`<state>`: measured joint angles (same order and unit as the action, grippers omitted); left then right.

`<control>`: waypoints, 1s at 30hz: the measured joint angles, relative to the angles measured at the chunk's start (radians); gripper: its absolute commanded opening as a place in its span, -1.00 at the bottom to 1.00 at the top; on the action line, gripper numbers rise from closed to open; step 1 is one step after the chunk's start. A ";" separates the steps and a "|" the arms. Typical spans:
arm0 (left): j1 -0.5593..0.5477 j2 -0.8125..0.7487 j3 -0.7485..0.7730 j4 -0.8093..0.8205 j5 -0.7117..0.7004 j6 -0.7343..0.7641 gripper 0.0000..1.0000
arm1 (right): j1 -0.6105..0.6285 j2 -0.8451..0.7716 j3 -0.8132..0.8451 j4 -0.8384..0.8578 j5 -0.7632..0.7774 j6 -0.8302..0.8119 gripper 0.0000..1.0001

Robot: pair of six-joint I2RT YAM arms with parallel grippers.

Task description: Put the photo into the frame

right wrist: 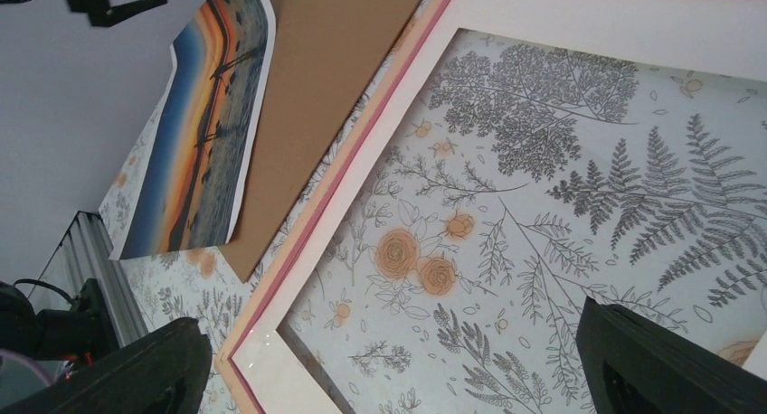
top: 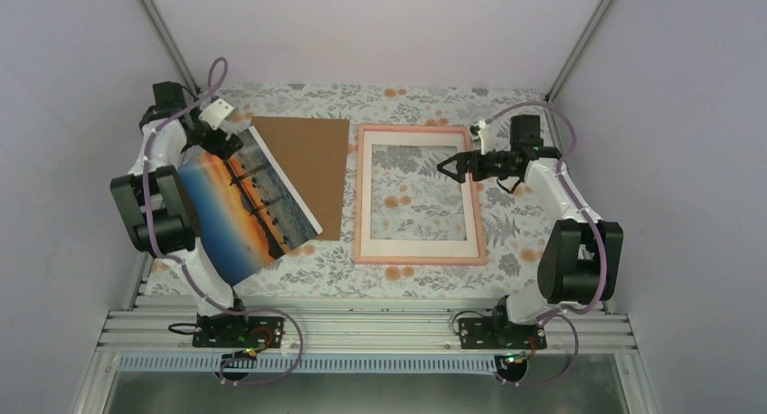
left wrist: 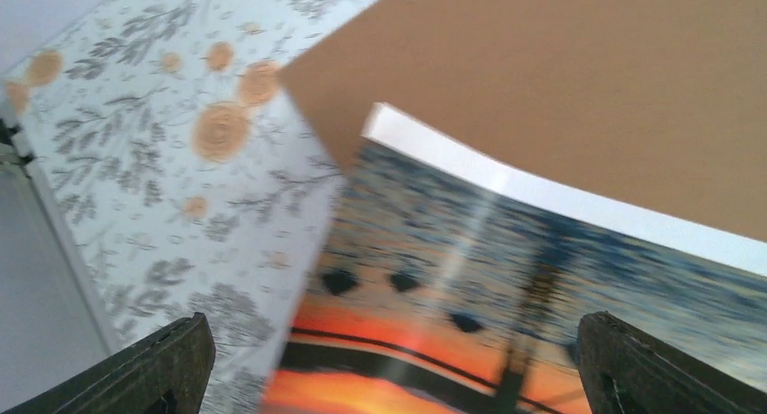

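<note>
The photo [top: 244, 206], an orange sunset over blue water with a white border, lies at the left. Its right edge overlaps the brown board and its left side bows up beside my left arm. My left gripper [top: 220, 141] hovers over the photo's far corner, open. In the left wrist view the print [left wrist: 506, 296] shows between the spread fingers [left wrist: 163, 369], untouched. The pink frame [top: 362, 197] lies flat mid-table, tablecloth showing through its opening. My right gripper [top: 449, 167] hangs open above the frame's right side, and the frame's rim [right wrist: 362, 152] shows below it.
A plain brown cardboard board [top: 312, 170] lies between the photo and the frame, partly under the photo. A floral tablecloth [top: 407, 98] covers the table. Walls close in the left, right and back. A metal rail [top: 362, 328] runs along the near edge.
</note>
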<state>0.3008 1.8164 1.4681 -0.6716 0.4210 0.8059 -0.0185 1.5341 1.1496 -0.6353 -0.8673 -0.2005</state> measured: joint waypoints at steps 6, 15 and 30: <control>0.051 0.261 0.263 -0.084 0.025 0.114 1.00 | 0.000 -0.011 -0.045 0.026 -0.017 0.009 1.00; 0.058 0.558 0.594 -0.282 0.079 0.218 0.60 | 0.000 -0.018 -0.052 0.037 -0.023 0.012 1.00; 0.099 0.596 0.523 -0.424 0.164 0.336 -0.93 | 0.000 -0.018 -0.052 0.039 -0.023 0.019 0.99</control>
<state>0.3996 2.4123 1.9911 -1.0954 0.5850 1.1419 -0.0185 1.5162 1.0973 -0.5968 -0.8906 -0.1818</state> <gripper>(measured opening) 0.212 0.997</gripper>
